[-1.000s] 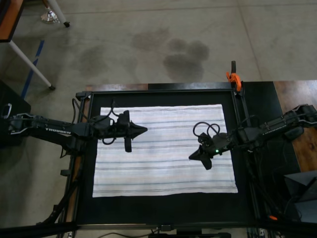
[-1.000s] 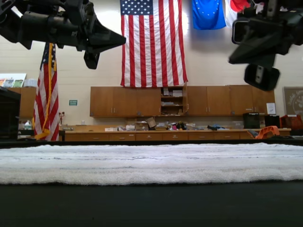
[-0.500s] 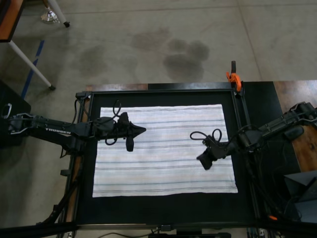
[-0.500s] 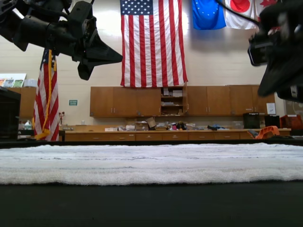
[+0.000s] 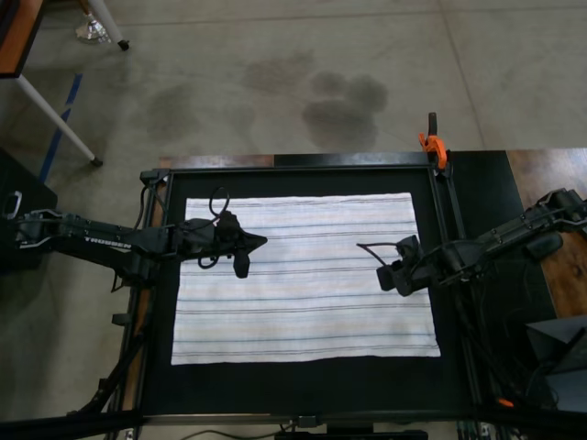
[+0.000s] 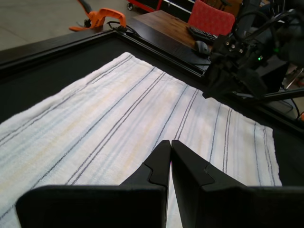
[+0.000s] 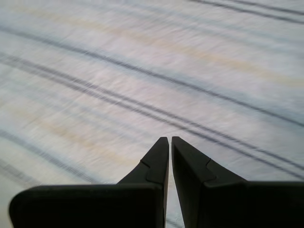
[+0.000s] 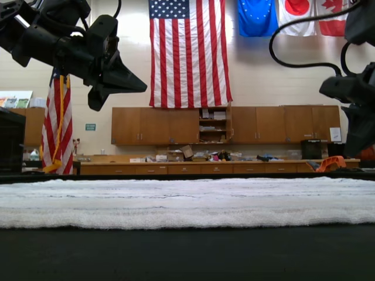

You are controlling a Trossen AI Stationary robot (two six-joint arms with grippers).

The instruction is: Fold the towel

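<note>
The towel (image 5: 307,275) lies flat and unfolded on the black worktop (image 5: 303,390), directly beneath both sets of fingers. The left gripper (image 6: 170,156) and the right gripper (image 7: 169,147) each hover above the cloth with fingers pressed together, holding nothing. Judging by this, folding has not begun; next, each must open and pinch an edge.

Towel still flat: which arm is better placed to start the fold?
Probably the right gripper: it hangs near the towel edge, tilted downward. The left gripper is shut, further inboard.
</note>
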